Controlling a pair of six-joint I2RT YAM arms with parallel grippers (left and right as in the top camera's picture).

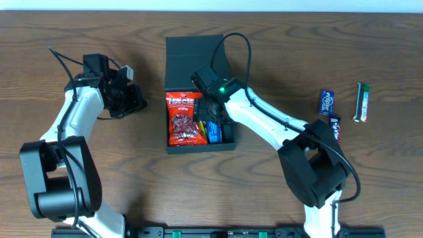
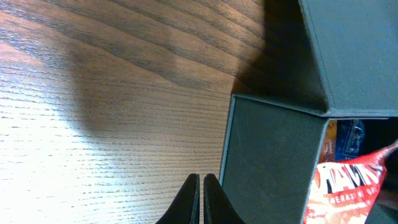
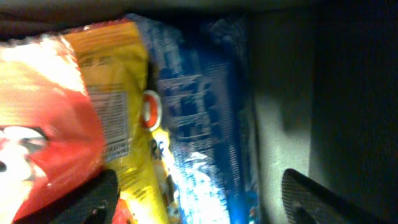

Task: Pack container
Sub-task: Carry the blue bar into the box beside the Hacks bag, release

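Note:
The dark teal container (image 1: 198, 53) stands open at table centre, flap lid lying back. Inside lie a red candy bag (image 1: 183, 120), a yellow packet (image 1: 203, 127) and a blue packet (image 1: 213, 131). My right gripper (image 1: 213, 109) is down inside the container, open, its fingers (image 3: 199, 199) either side of the yellow packet (image 3: 124, 118) and blue packet (image 3: 199, 118). My left gripper (image 1: 135, 99) is shut and empty, its tips (image 2: 202, 186) just left of the container's outer wall (image 2: 267, 162).
Right of the container lie a blue packet (image 1: 327, 101), a small dark blue bar (image 1: 335, 127) and a green stick pack (image 1: 361, 101). The right arm's cable arches over the lid.

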